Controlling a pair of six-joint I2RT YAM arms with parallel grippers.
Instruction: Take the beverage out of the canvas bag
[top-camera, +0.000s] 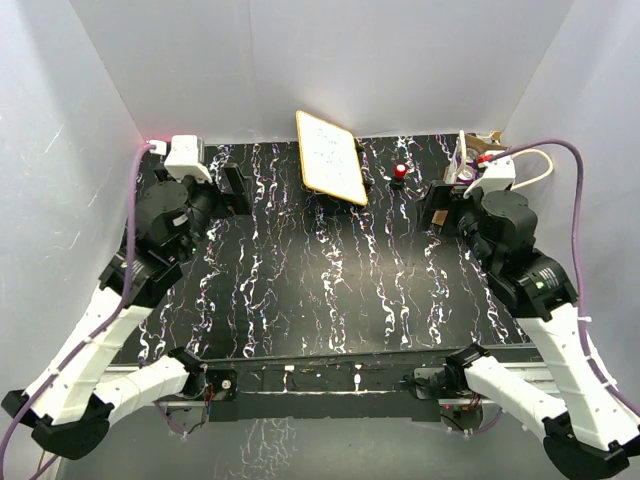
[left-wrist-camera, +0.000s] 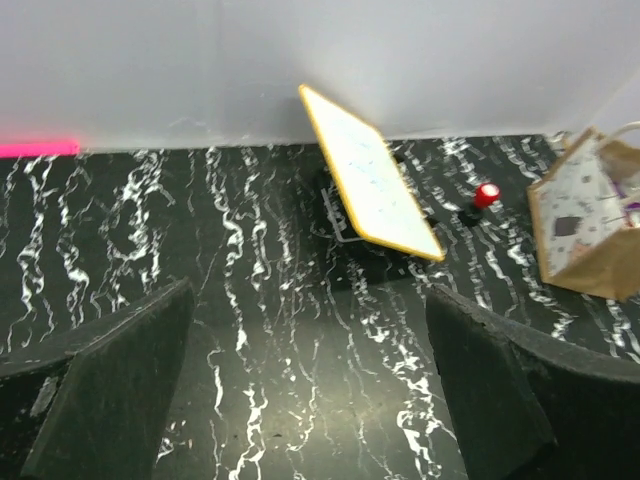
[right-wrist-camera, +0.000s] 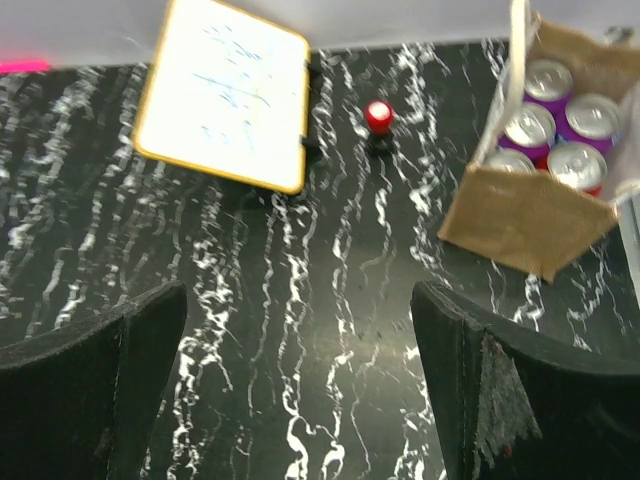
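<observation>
Canvas bag (right-wrist-camera: 520, 215), soda cans (right-wrist-camera: 528, 126) upright inside, far-right of the nearer right gripper (right-wrist-camera: 298, 300); both it and left gripper (left-wrist-camera: 308, 300) gape empty

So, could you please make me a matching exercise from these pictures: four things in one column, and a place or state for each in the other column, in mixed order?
Things:
1. canvas bag
2. whiteboard
3. cans
4. left gripper

Place or state:
a. open, holding nothing
b. upright inside the bag, silver tops showing
c. propped at a tilt, middle of the far edge
d. far right corner of the table

Pairs: 1-d, 2-c, 3-b, 4-a
</observation>
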